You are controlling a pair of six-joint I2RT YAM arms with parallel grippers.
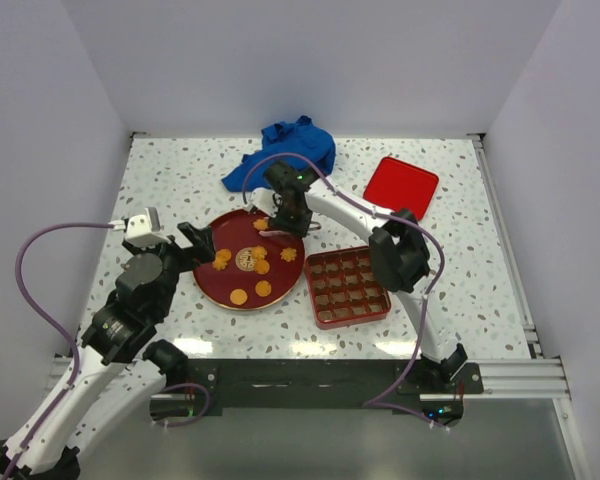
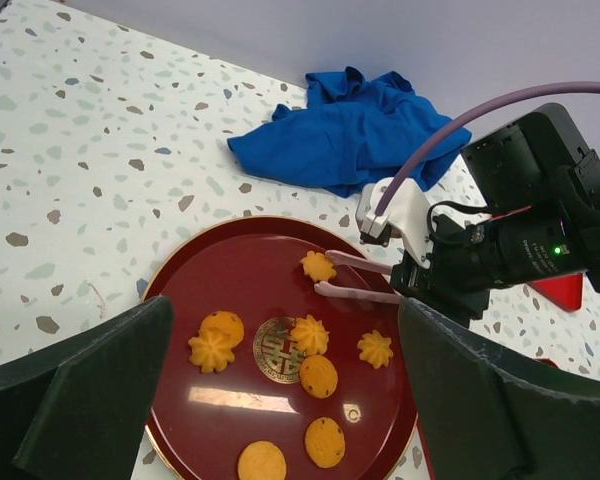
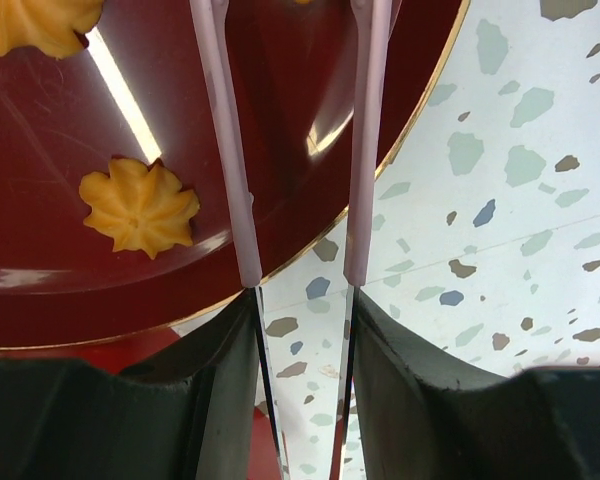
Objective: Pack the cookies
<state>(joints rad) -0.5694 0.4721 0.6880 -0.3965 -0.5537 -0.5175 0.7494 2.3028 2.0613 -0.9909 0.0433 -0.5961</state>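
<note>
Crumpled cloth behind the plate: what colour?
Cloth is plain blue; left wrist view shows it best.

White arms, black joints — purple cables.

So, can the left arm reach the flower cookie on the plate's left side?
Probably yes: the left claw stands open at the plate edge, the flower cookie lies bare before it, and the right arm has its pink tongs at the far rim.
</note>
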